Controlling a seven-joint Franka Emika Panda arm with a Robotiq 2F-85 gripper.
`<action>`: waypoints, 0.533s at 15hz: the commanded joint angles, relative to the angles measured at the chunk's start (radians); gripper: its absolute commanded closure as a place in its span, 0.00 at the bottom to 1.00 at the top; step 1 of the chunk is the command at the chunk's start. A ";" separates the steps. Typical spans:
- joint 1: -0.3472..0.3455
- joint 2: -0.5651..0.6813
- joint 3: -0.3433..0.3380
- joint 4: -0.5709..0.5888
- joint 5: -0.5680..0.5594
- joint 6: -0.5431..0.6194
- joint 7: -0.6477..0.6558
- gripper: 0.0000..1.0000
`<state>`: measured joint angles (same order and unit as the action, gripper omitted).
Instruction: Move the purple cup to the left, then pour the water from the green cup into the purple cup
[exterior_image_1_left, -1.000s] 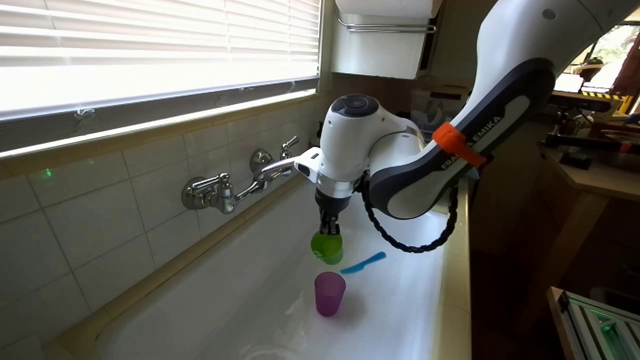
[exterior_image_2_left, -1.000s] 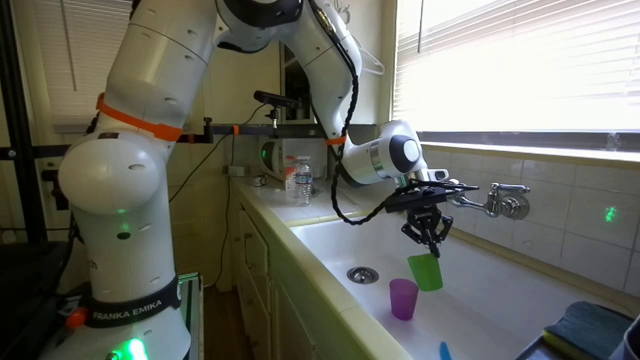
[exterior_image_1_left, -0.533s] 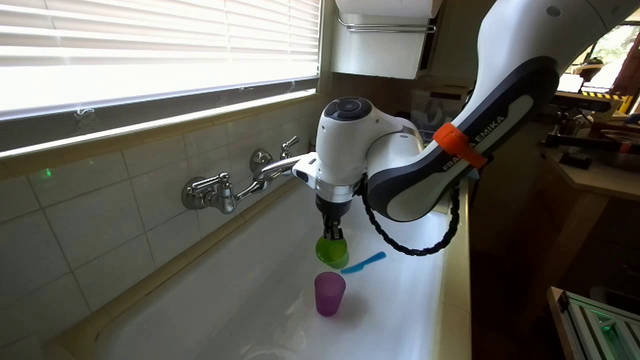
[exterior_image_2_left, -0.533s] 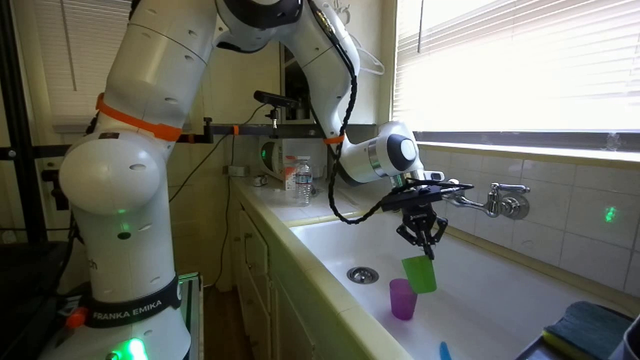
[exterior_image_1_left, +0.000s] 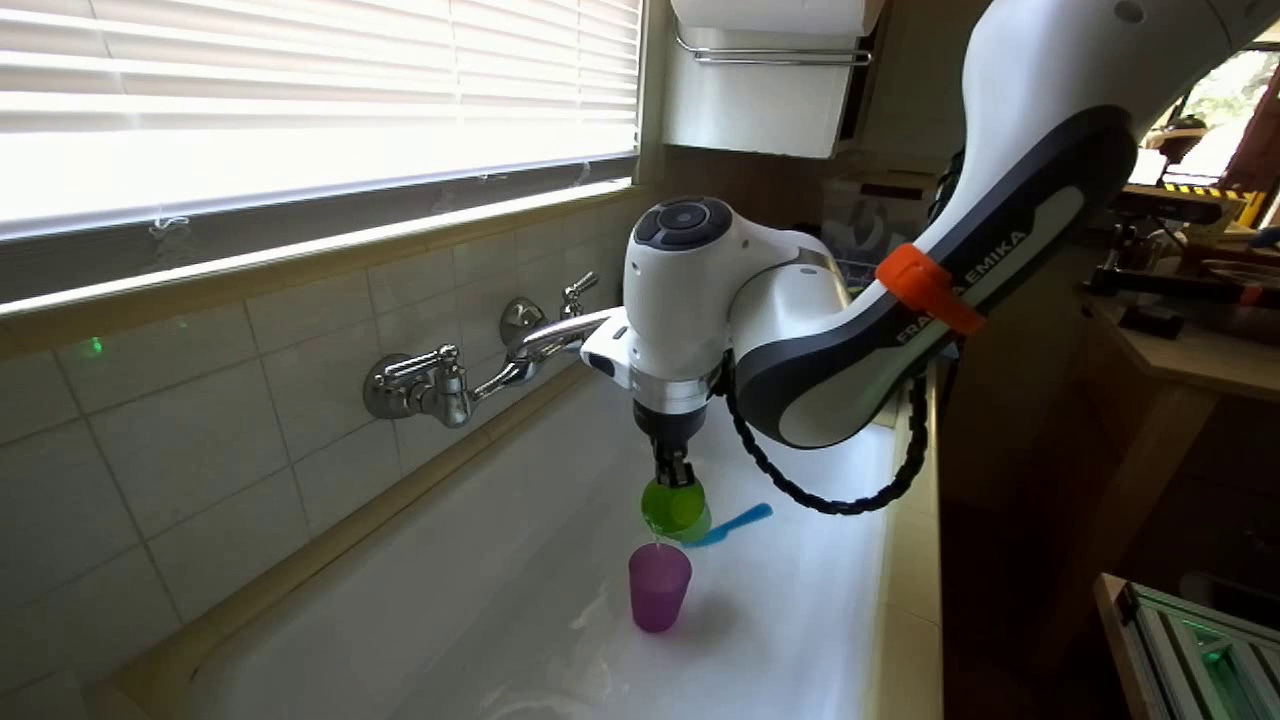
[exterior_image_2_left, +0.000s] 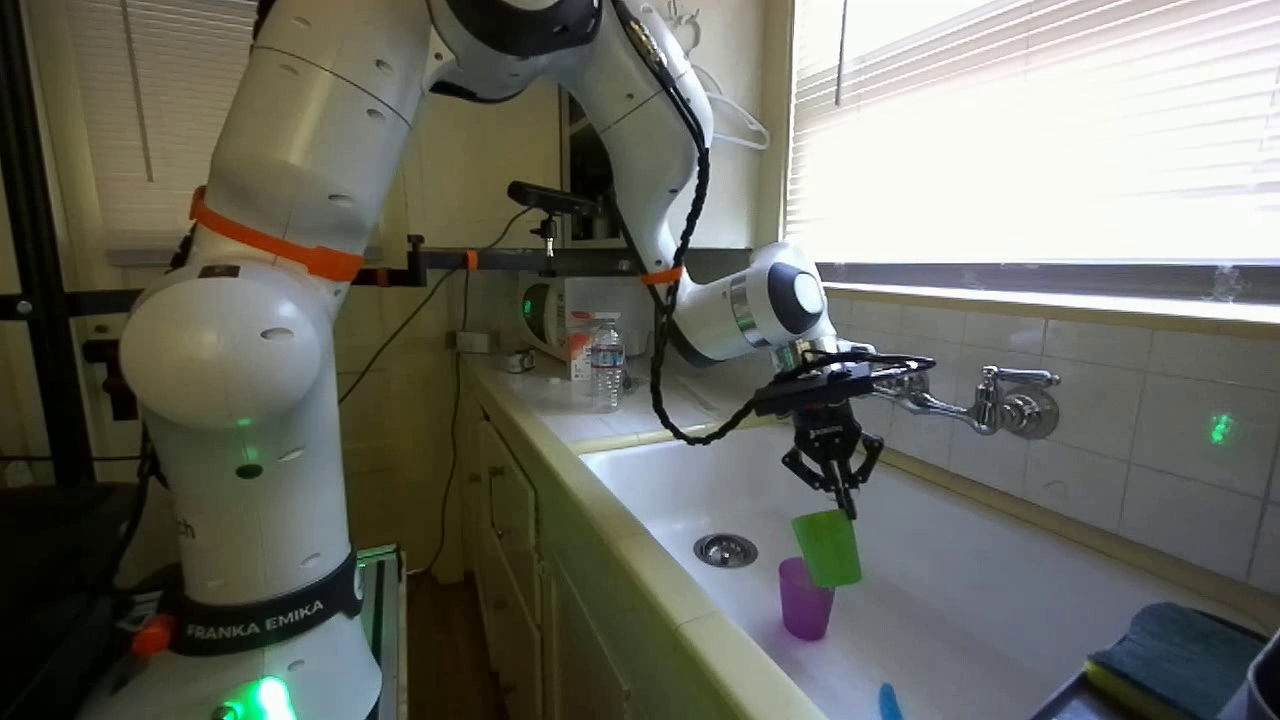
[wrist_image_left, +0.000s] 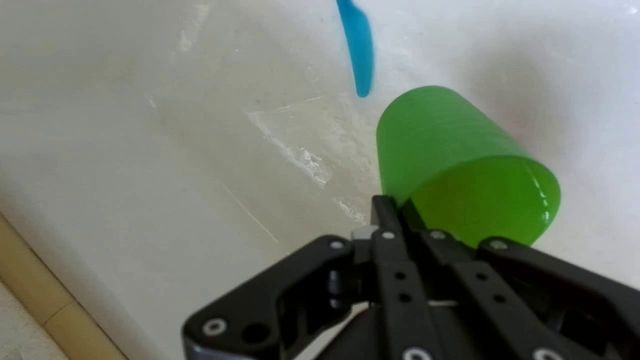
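The purple cup (exterior_image_1_left: 658, 590) stands upright on the white basin floor; it also shows in an exterior view (exterior_image_2_left: 804, 608), partly behind the green cup (exterior_image_2_left: 828, 550). In the wrist view it is hidden. The green cup (exterior_image_1_left: 678, 510) is held tilted above the basin floor, its mouth close to and above the purple cup's rim. A thin clear stream runs from its lip down to the purple cup's mouth. My gripper (exterior_image_1_left: 674, 474) is shut on the green cup's rim. In the wrist view the fingertips (wrist_image_left: 397, 202) pinch the wall of the green cup (wrist_image_left: 440, 130).
A blue plastic knife (exterior_image_1_left: 742, 520) lies on the basin floor beside the cups. The chrome faucet (exterior_image_1_left: 485, 390) juts from the tiled wall near the arm's wrist. A drain (exterior_image_2_left: 726, 550) and a tray with a sponge (exterior_image_2_left: 1150, 665) also show. The basin's tiled rim (exterior_image_2_left: 690, 620) borders the counter.
The gripper has moved the green cup closer to the purple cup and tilted it further. The clear stream shows only now. The purple cup has not moved.
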<state>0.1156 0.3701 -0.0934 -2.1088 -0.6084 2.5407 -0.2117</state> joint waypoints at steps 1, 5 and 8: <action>0.001 -0.014 0.020 0.004 -0.034 -0.050 0.014 0.99; 0.003 -0.010 0.027 0.014 -0.047 -0.070 0.020 0.99; 0.002 -0.011 0.030 0.019 -0.061 -0.079 0.023 0.99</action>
<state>0.1157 0.3701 -0.0710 -2.0977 -0.6288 2.5056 -0.2117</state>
